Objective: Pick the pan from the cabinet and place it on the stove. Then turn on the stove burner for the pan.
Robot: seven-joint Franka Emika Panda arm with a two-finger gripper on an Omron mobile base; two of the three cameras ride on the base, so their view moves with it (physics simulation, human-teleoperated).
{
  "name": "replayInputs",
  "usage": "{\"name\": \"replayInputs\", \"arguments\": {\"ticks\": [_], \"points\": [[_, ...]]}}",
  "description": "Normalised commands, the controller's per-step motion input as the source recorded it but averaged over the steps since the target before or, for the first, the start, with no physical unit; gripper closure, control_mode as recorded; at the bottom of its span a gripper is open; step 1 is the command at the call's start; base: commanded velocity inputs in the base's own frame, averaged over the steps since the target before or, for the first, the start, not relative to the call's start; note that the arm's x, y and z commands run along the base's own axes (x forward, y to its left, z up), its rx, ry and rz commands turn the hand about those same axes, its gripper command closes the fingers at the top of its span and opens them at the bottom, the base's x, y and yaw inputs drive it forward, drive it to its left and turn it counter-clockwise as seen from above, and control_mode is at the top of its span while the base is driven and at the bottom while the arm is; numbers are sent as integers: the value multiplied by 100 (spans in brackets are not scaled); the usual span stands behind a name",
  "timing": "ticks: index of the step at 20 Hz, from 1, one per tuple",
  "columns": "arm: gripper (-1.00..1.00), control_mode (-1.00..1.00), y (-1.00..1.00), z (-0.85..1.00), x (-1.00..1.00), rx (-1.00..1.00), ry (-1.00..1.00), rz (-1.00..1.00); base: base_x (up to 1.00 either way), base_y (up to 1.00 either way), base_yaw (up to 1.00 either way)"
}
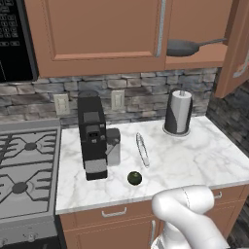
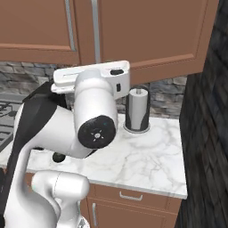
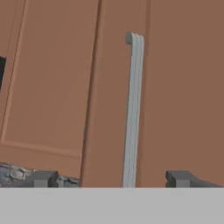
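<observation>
Most of the job is still ahead of you, honestly. Biggest thing first: the cabinet (image 1: 97, 34) has its right-hand door (image 1: 238, 48) swung out, so the shelf behind it is exposed, and that's about the only bit I'd call done. The stove (image 1: 26, 170) sits off to the left of the table (image 1: 194, 160) with bare grates, nothing on any burner that you can see, and I'd guess the knobs haven't been touched. On the table you've got a black coffee machine (image 1: 92, 138), a paper towel roll (image 1: 178, 113), a long silvery utensil (image 1: 142, 150) and a small dark round thing (image 1: 134, 178), none of which matter for this. The pan (image 1: 182, 47) is still up on the cabinet shelf, handle pointing right toward the open door. Your pincer (image 3: 111, 178) is spread wide with nothing between the tips, looking straight at a slim vertical bar handle (image 3: 132, 109) on a cabinet door, which sits between the two tips but not gripped. So what's left for you: reach in, grab the pan, carry it over to a burner, then turn the matching knob.
</observation>
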Motion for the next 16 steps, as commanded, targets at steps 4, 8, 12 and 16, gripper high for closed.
{"name": "replayInputs", "arguments": {"ticks": [4, 8, 12, 16], "points": [[-100, -100, 55, 10, -45, -14, -8, 0, 0, 0, 0], [-100, -100, 83, 13, -27, -26, -4, -1, 0, 0, 0], [-100, -100, 84, 10, -5, -32, 0, -4, 0, 0, 0], [-100, -100, 76, 1, 5, -37, 4, -10, 0, 0, 0]]}}
